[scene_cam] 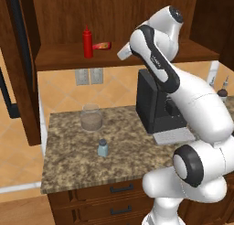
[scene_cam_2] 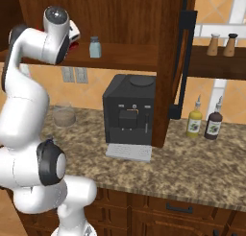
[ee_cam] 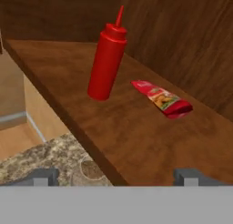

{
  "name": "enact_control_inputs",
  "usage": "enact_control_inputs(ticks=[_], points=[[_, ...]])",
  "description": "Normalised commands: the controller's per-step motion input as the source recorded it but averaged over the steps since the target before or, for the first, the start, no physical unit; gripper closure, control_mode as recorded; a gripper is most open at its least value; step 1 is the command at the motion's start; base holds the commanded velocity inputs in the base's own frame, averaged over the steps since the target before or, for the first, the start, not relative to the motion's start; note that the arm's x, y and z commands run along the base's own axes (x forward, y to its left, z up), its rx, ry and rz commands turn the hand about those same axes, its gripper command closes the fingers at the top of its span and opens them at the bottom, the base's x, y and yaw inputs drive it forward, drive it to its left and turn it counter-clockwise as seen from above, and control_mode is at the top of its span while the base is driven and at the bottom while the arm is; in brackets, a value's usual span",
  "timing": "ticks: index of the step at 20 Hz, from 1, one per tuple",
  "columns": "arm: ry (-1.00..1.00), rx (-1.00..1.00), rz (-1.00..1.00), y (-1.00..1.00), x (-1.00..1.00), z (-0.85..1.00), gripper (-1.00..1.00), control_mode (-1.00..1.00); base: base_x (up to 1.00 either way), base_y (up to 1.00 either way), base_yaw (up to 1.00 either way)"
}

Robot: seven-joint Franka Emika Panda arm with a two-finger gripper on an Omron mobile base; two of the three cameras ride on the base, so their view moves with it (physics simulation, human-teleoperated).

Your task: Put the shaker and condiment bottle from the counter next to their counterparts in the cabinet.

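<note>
Two task items: one on the shelf, one on the counter.
Condiment bottle [ee_cam: 162, 99]: lay on its side on the cabinet [ee_cam: 136, 141] shelf, just beside the tall red squeeze bottle [ee_cam: 107, 59], apart from it.
Its label: a yellow-orange patch; I could read no writing on it.
Tall red squeeze bottle: stood upright, plain, with a pointed nozzle.
Shaker [scene_cam: 103, 148]: stood upright on the counter [scene_cam: 73, 164], in front of a glass jar [scene_cam: 91, 117], no label legible.
Twin shaker [scene_cam_2: 95, 47]: stood upright on the shelf, farther along, well apart from both red bottles.
My gripper [ee_cam: 116, 175]: jaws spread wide, empty, hanging before the shelf edge, short of the condiment bottle.
Coffee machine [scene_cam_2: 129, 116]: black, on the counter under the shelf; no brand readable.
</note>
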Motion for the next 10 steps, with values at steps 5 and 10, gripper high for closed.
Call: enact_control_inputs(ticks=[5,10], points=[[0.0,0.24,0.0,0.0,-0.88,0.0,-1.0,-1.0,0.0,0.0,0.0],[0.01,0.13,0.07,0.0,-0.76,-0.21,-1.0,-1.0,0.0,0.0,0.0]])
